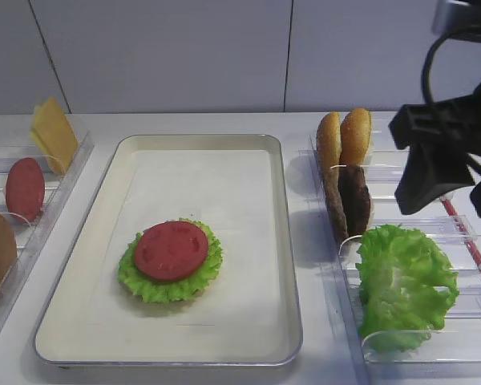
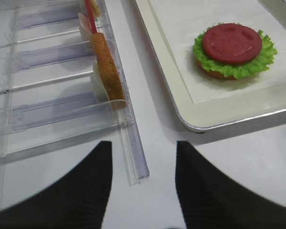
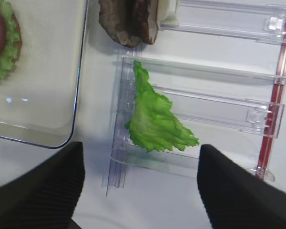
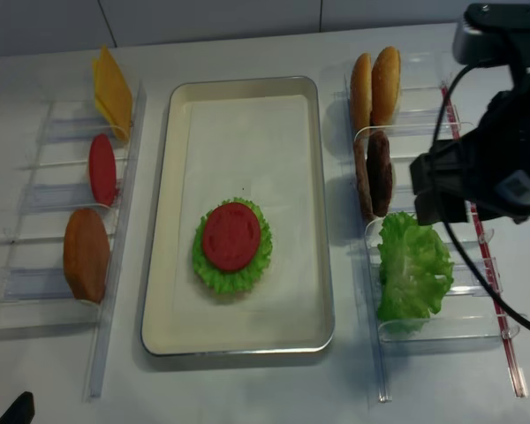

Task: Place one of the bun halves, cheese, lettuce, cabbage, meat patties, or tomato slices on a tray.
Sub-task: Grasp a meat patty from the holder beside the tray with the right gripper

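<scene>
Cream tray (image 1: pixel 280 241) with raised metal rim and white liner, mid-worktop. Near its middle: ruffled green lettuce (image 1: pixel 148 281) over a bun base, topped by a flat matte-red tomato slice (image 1: pixel 171 249). In the rack (image 4: pixel 490 331) along the right edge: upright dark grainy patties (image 4: pixel 373 175). Right gripper (image 3: pixel 140 183) released, jaws wide, holding nothing. Left gripper (image 2: pixel 144 183) likewise parted, empty.

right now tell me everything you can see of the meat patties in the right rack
Two dark brown, flat round meat patties with rough, grainy surfaces stand on edge, side by side and touching, in a slot of the clear plastic rack right of the large cream rectangular tray. They sit between the upright golden-tan bun halves behind and the ruffled bright green lettuce in front. No gripper touches them.
</scene>
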Tool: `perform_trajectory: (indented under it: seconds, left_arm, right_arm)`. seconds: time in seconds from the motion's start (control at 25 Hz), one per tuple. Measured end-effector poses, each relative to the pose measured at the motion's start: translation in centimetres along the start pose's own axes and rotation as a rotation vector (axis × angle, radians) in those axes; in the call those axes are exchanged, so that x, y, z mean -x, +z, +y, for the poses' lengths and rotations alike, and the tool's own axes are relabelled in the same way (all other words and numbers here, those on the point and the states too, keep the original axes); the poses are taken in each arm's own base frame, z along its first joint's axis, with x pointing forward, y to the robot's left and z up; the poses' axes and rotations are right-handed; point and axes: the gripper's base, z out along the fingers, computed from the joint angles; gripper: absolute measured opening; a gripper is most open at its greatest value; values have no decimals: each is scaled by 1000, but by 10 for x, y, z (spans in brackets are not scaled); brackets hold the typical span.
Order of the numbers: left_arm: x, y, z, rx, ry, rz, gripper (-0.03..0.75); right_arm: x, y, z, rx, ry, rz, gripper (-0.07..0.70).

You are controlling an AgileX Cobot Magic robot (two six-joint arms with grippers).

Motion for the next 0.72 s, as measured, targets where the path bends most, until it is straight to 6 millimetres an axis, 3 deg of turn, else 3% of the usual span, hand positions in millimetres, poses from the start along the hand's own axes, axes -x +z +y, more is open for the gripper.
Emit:
perform_trajectory:
  seconds: [0.24,0.48,0.72]
  left_arm:
    - [0,0,0,0,0,0,293]
    - [0,0,0,0,0,0,293]
    - [0,0,0,0,0,0,293]
  right_arm:
    - [15,27,7,-13,23,39,518]
    - [43,36,16,-13,22,37,518]
    - [64,53,43,-22,-57,56,518]
